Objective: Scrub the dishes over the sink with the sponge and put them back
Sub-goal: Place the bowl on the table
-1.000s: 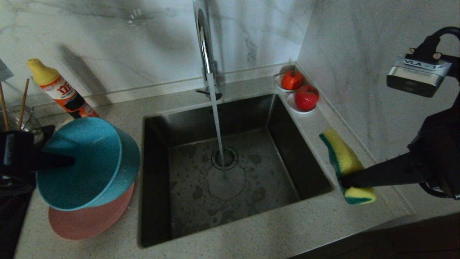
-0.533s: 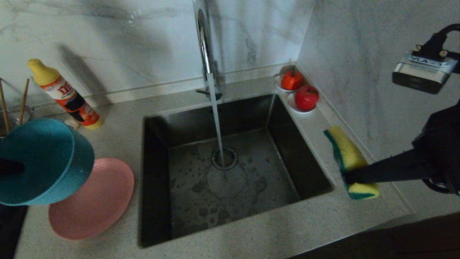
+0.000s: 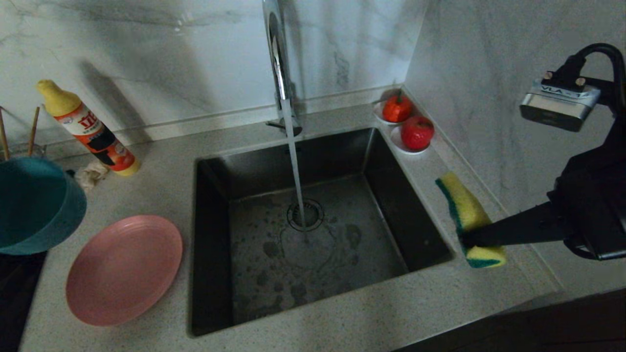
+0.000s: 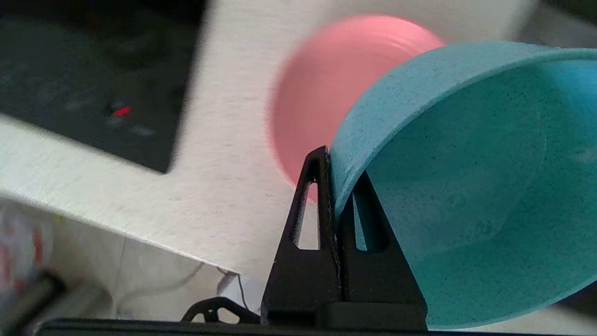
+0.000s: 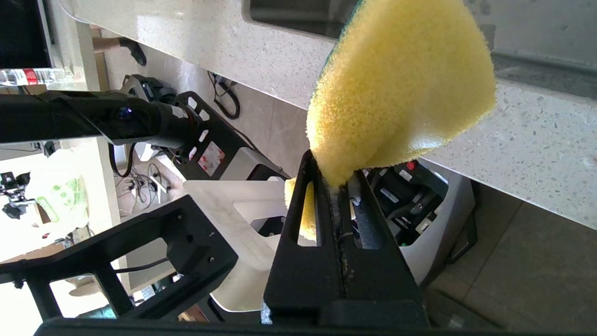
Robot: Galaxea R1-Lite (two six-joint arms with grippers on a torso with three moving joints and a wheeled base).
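Carrying the bowl [image 3: 34, 205] clear of the sink [image 3: 313, 230], left jaws clamped on its rim.

Left gripper [image 4: 338, 186] pinches the wall, the bowl's mouth opening sideways from the jaws; the plate [image 3: 124, 269] lies on the worktop [image 3: 161, 186] just beyond. Right gripper [image 5: 336, 184] squeezes the sponge [image 3: 467, 220], its long axis crosswise to the jaws, beside the sink's right edge.

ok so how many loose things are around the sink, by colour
pink: 1, plate
teal: 1, bowl, held by the left gripper
yellow: 2, sponge in the right gripper, bottle
red: 2, fruits
wood: 2, chopsticks
total: 8
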